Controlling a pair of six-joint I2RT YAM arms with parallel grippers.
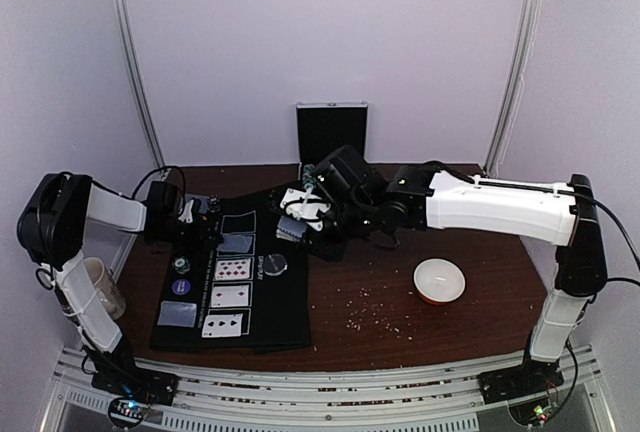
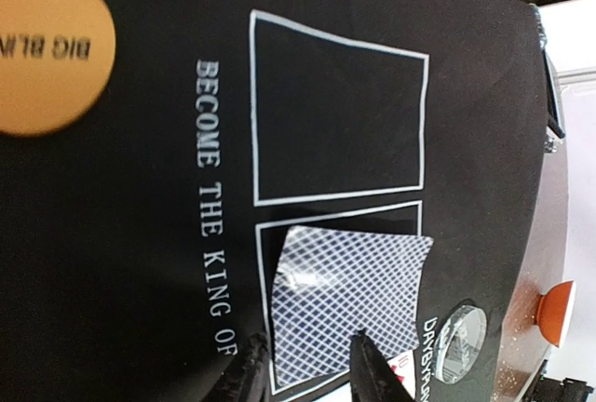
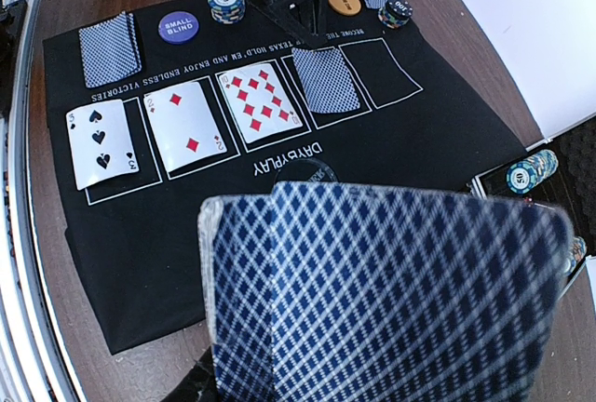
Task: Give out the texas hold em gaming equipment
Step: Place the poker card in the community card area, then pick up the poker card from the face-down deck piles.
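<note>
The left fingers [image 2: 377, 379] stand partly apart over a face-down card [image 2: 345, 304] and pinch nothing that shows. The card lies flat on the black mat [image 2: 140, 234] in the 4th outlined box. It sits a little askew, with its corners crossing the white line, and 1 fingertip overlaps its near edge.

As I judge it, the step in hand is letting this card go cleanly. That calls for spreading the fingers a touch wider, then rising straight up off the mat. Any sideways pull could drag the card further out of square or toward the empty 5th box [image 2: 340, 123].

The 3 face-up cards [image 3: 182, 127] fill the first 3 boxes, so the left arm should keep clear of them. The right fingers [image 1: 303, 204] are closed on the rest of the deck [image 3: 372, 300], held fanned above the bench [image 1: 420, 327].
</note>
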